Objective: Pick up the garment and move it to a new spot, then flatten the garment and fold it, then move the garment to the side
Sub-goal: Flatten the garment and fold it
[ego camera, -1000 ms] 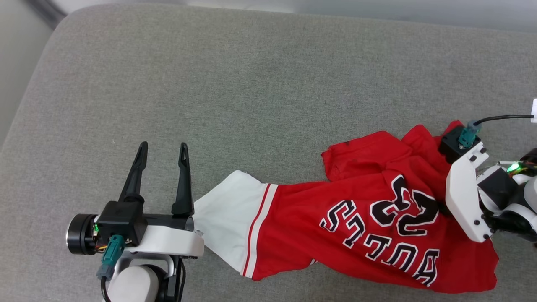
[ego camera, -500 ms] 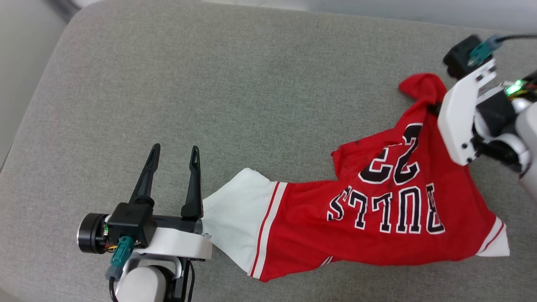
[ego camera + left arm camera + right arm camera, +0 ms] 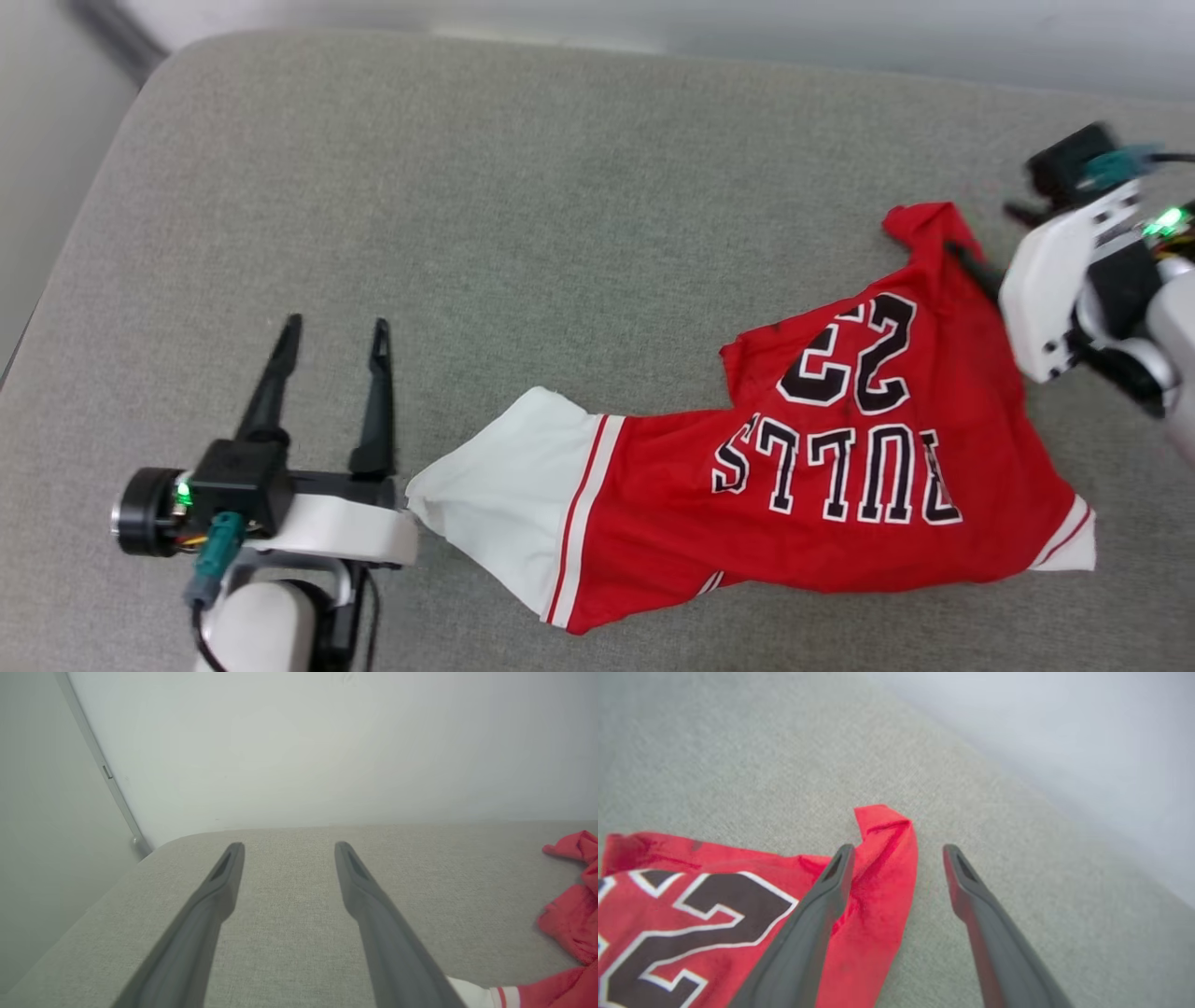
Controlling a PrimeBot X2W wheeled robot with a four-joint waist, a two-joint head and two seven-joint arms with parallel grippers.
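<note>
The red Bulls jersey [image 3: 840,523] lies front-right on the grey cushion [image 3: 560,233]. We hold the right gripper [image 3: 899,849] wide astride its corner and the left gripper [image 3: 337,324] wide beside the sleeve [image 3: 504,485], likely for flattening.

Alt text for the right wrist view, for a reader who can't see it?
The right gripper stands open, a corner of the red garment between its two dark fingers, over a grey fabric surface. Part of a black, white-outlined numeral shows at lower left, a blurred pale wall at upper right.
</note>
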